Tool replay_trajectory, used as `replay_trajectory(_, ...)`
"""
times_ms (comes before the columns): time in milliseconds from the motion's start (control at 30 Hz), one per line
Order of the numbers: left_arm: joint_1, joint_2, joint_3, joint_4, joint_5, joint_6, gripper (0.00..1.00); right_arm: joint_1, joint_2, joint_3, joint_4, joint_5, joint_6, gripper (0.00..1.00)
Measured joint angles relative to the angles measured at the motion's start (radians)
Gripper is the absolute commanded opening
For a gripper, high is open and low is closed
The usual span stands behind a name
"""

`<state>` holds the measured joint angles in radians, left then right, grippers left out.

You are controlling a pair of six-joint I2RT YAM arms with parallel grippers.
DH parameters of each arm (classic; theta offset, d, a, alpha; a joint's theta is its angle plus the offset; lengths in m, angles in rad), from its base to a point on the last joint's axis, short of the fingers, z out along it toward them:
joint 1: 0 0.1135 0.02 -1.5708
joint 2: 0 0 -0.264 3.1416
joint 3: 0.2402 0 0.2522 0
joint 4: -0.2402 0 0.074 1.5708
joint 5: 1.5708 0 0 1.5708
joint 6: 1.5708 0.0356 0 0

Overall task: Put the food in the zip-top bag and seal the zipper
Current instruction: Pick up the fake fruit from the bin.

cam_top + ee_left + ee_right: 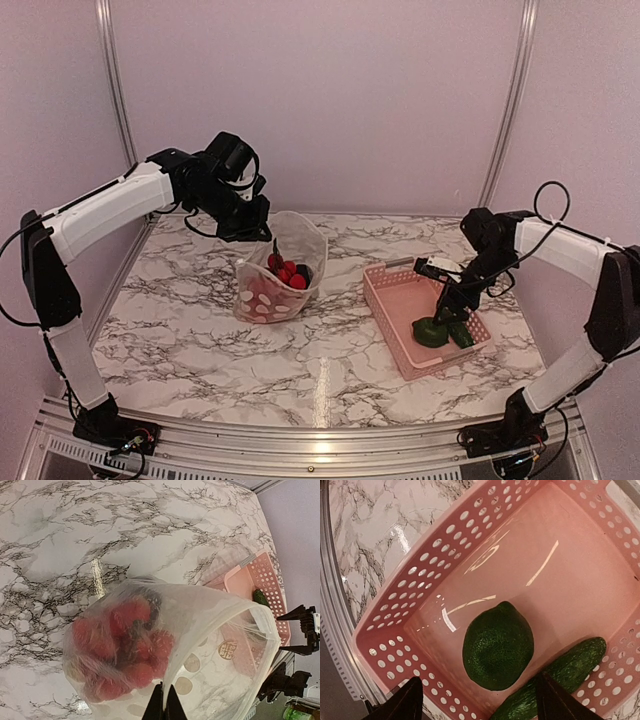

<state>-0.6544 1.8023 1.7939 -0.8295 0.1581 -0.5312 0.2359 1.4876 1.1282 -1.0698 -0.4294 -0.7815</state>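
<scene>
The zip-top bag (262, 300) stands open left of the table's middle, clear with white dots, and holds red fruit and berries (288, 273). My left gripper (255, 228) is shut on the bag's far rim and holds it up. In the left wrist view the shut fingertips (164, 702) pinch the bag's edge (200, 630), with the red food (125, 645) showing through the plastic. My right gripper (455, 300) is open just above a round dark green fruit (497, 645) and a cucumber (555, 677) in the pink basket (420, 580). The zipper strip is too faint to make out.
The pink slotted basket (385, 290) sits on the right of the marble table and holds the green fruit (430, 332) and the cucumber (462, 335). Its corner shows behind the bag in the left wrist view (260, 575). Metal rails run along the table's edges.
</scene>
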Motion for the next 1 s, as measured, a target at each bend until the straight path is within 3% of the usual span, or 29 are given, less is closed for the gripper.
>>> replay_trajectory(1000, 0.000, 0.017, -0.004, 0.014, 0.017, 0.000, 0.00, 0.000, 0.167, -0.034, 0.093, 0.057, 0.076, 0.77)
